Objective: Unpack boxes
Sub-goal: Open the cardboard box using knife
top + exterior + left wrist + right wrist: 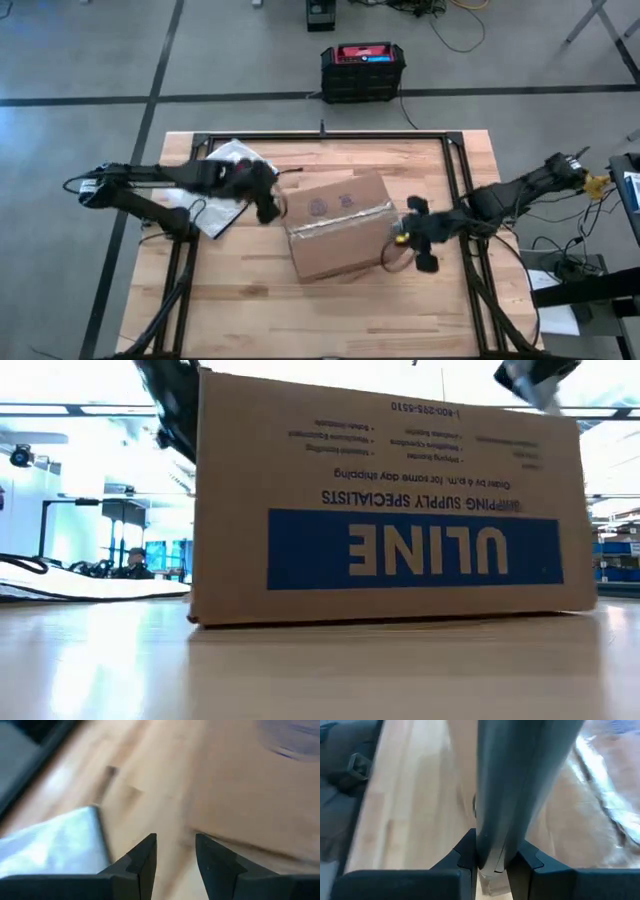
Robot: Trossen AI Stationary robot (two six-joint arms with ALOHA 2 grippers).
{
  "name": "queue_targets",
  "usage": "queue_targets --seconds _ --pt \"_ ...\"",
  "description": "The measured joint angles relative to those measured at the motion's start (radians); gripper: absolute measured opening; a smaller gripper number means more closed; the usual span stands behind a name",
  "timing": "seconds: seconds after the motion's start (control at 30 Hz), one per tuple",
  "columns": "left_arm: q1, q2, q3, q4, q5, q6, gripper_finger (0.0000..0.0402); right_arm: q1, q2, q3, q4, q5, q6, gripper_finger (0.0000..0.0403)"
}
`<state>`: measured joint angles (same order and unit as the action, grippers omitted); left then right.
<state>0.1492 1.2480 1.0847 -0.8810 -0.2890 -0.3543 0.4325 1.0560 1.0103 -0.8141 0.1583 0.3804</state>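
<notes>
Right now I see the ULINE shipping box (338, 235) mid-bench, taped flaps up. My left gripper (175, 857) hovers beside it, jaws narrowly parted; my right gripper (492, 857) clamps a grey tool (520, 780).
</notes>
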Motion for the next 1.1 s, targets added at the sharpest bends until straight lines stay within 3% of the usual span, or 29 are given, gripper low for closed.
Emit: queue_targets --seconds 0.17,0.37,0.53,0.83,1.1 --pt "0.159 0.090 -0.044 0.149 0.101 0.166 0.0120 0.050 0.049 0.002 0.007 -0.026 0.036 0.0048" --pt "0.165 0.183 -0.046 0.271 0.227 0.285 0.0121 0.033 0.012 0.048 -0.034 0.070 -0.065 0.0048" --pt "0.118 0.192 -0.047 0.251 0.281 0.298 0.0119 0.034 -0.040 0.129 -0.059 0.173 -0.119 0.0048" --pt "-0.024 0.147 -0.114 0.245 0.338 0.257 0.0119 0.128 0.023 0.079 -0.063 -0.039 0.142 0.0048" --pt "-0.209 0.121 -0.261 0.531 0.335 0.088 0.0119 0.197 0.209 0.043 -0.069 -0.046 0.324 0.0048"
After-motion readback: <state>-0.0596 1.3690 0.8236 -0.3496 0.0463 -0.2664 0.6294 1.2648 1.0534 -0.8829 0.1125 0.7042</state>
